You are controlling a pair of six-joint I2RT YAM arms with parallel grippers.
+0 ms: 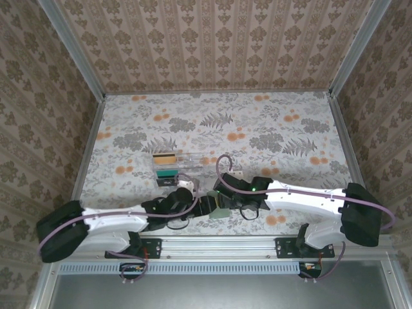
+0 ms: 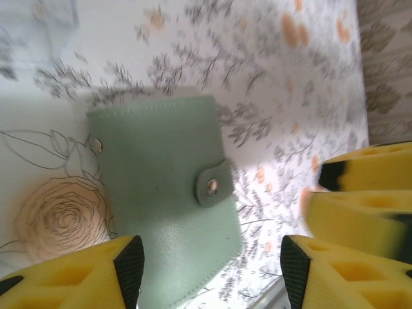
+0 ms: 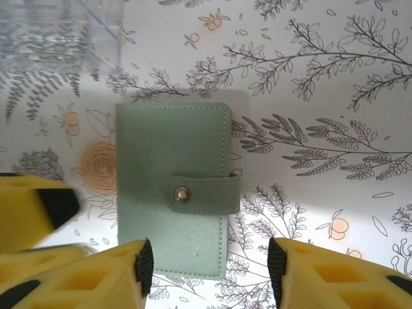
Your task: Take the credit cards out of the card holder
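Floral tabletop (image 1: pixel 257 129), holder (image 3: pixel 170 148) lying snapped shut near its 6 o'clock edge. My left pincer (image 2: pixel 207 267) and right pincer (image 3: pixel 207 267) hang wide, empty, above it. I'd pin one side, then peel the strap (image 3: pixel 207 193) at 3 o'clock.

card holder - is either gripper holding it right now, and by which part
Nothing is held. The card holder lies snapped shut on the table; the left gripper and right gripper hover open over it, not clamping it.
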